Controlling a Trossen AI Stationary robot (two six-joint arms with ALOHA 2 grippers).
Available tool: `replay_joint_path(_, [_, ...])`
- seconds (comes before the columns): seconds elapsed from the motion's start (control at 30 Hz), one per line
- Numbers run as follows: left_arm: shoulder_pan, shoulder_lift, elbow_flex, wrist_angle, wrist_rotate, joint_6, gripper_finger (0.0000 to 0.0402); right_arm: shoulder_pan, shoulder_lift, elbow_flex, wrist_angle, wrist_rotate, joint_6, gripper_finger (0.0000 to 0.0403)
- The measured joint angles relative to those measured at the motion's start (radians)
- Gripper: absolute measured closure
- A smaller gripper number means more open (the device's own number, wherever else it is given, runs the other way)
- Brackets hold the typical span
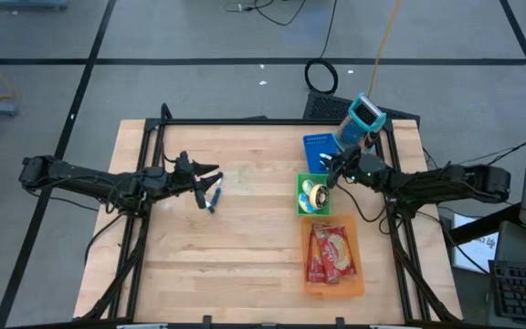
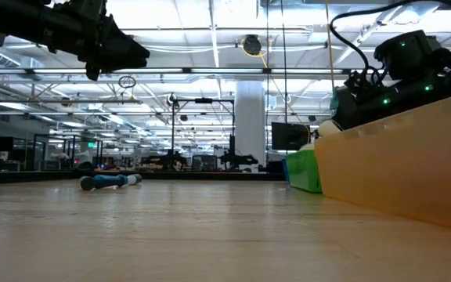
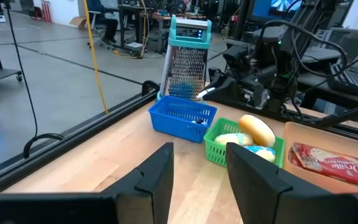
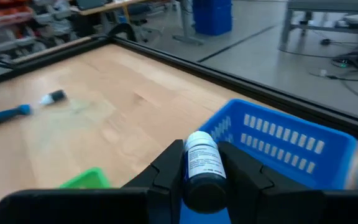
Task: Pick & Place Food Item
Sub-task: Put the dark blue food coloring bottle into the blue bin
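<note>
Over on the left, the left arm reaches in across the wooden table (image 1: 236,256), and its left gripper (image 1: 210,174) hangs above the boards with nothing in it, the two fingers (image 3: 156,180) standing apart with a clear gap between them. Just below it on the table lies a blue-handled tool (image 1: 213,196), flat on its side, alone on the bare wood; the low view shows it resting on the tabletop, well apart from the baskets.

Moving to the middle right, three baskets sit in a row. The blue basket (image 1: 316,151) is farthest back, the green basket (image 1: 300,187) is touching it in front, and the orange basket (image 1: 334,283) comes nearest the table's front edge. Bread rolls (image 3: 257,129) sit in the green one, and a red packet (image 1: 330,251) lies flat in the orange one. A box grater (image 1: 363,117) with a teal handle stands upright just behind the blue basket.

On the right, the right arm comes in from the table's side, and the right gripper (image 1: 333,164) sits where the blue and green baskets meet. Its fingers are clamped on a marker pen with a white barrel and a dark end, held roughly level between the jaws, right above the near rim of the blue basket.
</note>
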Motion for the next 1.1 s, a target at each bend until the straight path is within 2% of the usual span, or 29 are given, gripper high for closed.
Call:
replay_joint_path(0.2, [0.000, 0.000, 0.000, 0.000, 0.000, -0.002, 0.0256, 0.000, 0.013, 0.000, -0.001, 0.019, 0.000, 0.0328])
replay_joint_path(0.47, [0.000, 0.000, 0.000, 0.000, -0.001, -0.002, 0.0256, 0.001, 0.012, 0.000, -0.010, 0.143, 0.003, 0.0328])
replay_joint_path(0.87, [0.000, 0.000, 0.000, 0.000, -0.001, -0.001, 0.0256, 0.019, 0.012, 0.000, 0.006, 0.139, -0.156, 0.0328])
replay_joint_path(1.1, [0.000, 0.000, 0.000, 0.000, -0.001, -0.001, 0.0256, 0.019, 0.012, 0.000, 0.006, 0.139, -0.156, 0.0328])
